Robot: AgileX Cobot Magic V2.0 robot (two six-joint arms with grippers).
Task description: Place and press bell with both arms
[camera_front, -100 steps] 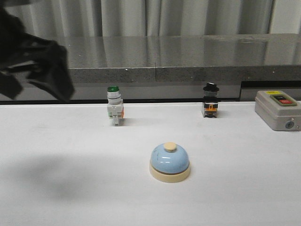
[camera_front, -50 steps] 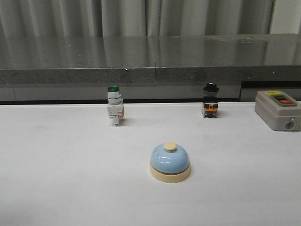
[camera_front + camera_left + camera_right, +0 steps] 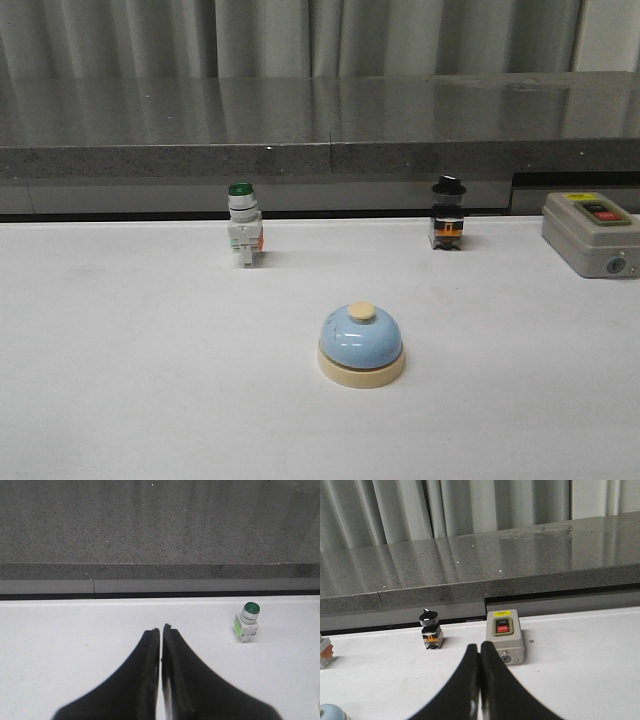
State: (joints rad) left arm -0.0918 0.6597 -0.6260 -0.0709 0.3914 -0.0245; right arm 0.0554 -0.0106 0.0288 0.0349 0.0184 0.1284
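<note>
On the white table (image 3: 120, 380), going from left to right in the front view, a green-capped white pushbutton switch (image 3: 243, 225) stands upright near the far edge, in front of the grey stone ledge (image 3: 320, 130). The bell (image 3: 361, 345) sits upright near the middle of the table, nearer the camera and well apart from everything else, its cream button on top. Further right stands a black-knobbed selector switch (image 3: 448, 213), and at the far right a grey box with red and green buttons (image 3: 590, 233). Neither arm appears in the front view. The left gripper (image 3: 161, 630) has its jaws pressed together on nothing, above bare table near the green-capped switch. The right gripper (image 3: 479, 650) likewise has its jaws together and empty, just before the grey box.
</note>
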